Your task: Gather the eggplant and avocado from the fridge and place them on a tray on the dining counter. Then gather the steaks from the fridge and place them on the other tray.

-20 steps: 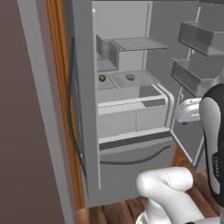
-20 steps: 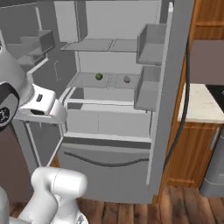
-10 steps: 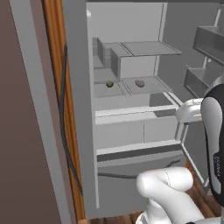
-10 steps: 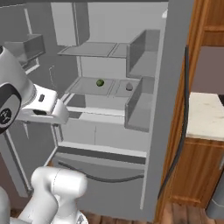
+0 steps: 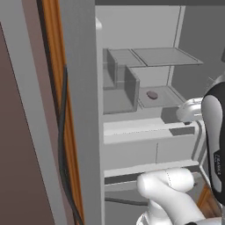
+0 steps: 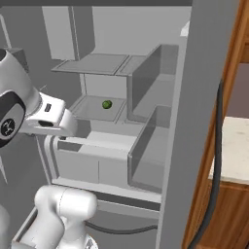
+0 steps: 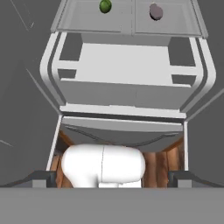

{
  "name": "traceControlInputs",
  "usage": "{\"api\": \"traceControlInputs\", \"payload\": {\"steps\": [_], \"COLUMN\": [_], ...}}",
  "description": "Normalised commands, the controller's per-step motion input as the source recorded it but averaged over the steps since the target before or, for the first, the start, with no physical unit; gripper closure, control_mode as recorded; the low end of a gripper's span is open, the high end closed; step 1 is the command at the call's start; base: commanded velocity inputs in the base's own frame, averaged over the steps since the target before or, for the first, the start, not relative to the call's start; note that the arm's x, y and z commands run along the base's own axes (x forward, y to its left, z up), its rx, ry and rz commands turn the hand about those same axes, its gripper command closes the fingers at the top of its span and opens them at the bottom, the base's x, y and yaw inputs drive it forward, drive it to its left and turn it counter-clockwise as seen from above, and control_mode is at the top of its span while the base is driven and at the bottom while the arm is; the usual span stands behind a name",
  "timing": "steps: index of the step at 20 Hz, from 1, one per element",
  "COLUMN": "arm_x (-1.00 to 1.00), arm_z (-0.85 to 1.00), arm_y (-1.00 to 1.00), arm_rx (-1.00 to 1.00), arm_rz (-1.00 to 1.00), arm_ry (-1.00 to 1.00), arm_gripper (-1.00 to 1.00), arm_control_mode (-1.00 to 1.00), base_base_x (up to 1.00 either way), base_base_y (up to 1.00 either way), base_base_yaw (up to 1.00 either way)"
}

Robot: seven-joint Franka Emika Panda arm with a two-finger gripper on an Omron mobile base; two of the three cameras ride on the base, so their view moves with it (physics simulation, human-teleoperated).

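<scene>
The fridge stands open in front of me, seen from close up. On its middle shelf lies the small green avocado at the left, and a small dull purple lump, the eggplant, at the right. The hand view looks over the pale drawers to that shelf, with the avocado and the eggplant at its top edge. My gripper is open, held well short of the shelf and higher than it, with nothing between its fingers. The steaks and both trays are out of view.
The fridge's door edges frame the opening on both sides, with a dark handle along each. Two white crisper drawers sit below the shelf. A beige countertop on a wooden base, likely the dining counter, shows past the right door.
The whole picture has shifted and grown: the base has driven closer to the fridge. The gripper stays open, and the food on the shelf has not moved.
</scene>
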Motion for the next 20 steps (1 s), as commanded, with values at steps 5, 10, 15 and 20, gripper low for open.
{"api": "traceControlInputs", "payload": {"steps": [5,10,15,20], "arm_x": [0.0,0.0,0.21,0.44], "arm_z": [0.0,0.0,-0.17,-0.4], "arm_y": [0.0,0.0,0.0,-0.03], "arm_rx": [0.0,0.0,0.0,0.0], "arm_rz": [0.0,0.0,-0.16,-0.17], "arm_ry": [0.0,0.0,-0.04,-0.07], "arm_gripper": [-1.0,-1.0,-1.0,-1.0], "arm_control_mode": [1.0,1.0,-1.0,-1.0], "base_base_x": [0.3,0.08,0.03,0.0], "base_base_y": [-0.21,-0.07,0.0,0.0], "base_base_yaw": [-0.01,-0.11,-0.04,0.0]}}
